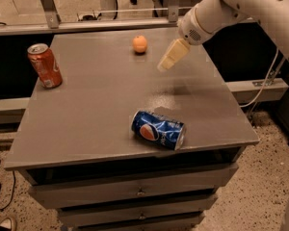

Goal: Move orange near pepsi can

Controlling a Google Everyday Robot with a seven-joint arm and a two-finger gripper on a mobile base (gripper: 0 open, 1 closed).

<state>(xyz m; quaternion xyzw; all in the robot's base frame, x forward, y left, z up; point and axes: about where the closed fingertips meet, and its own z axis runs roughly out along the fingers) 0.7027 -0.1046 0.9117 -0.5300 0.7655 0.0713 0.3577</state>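
The orange (139,44) is a small round fruit at the far middle of the grey tabletop (96,105). The pepsi can (158,129) lies on its side near the table's front edge, blue with the globe logo facing me. My gripper (165,65) hangs on the white arm above the table, to the right of the orange and a little nearer to me, apart from it. It holds nothing that I can see.
An orange-red soda can (45,65) stands upright near the table's left edge. The table is a grey cabinet with drawers (135,191) below. A metal rail (86,25) runs behind the far edge. A cable (265,88) hangs at the right.
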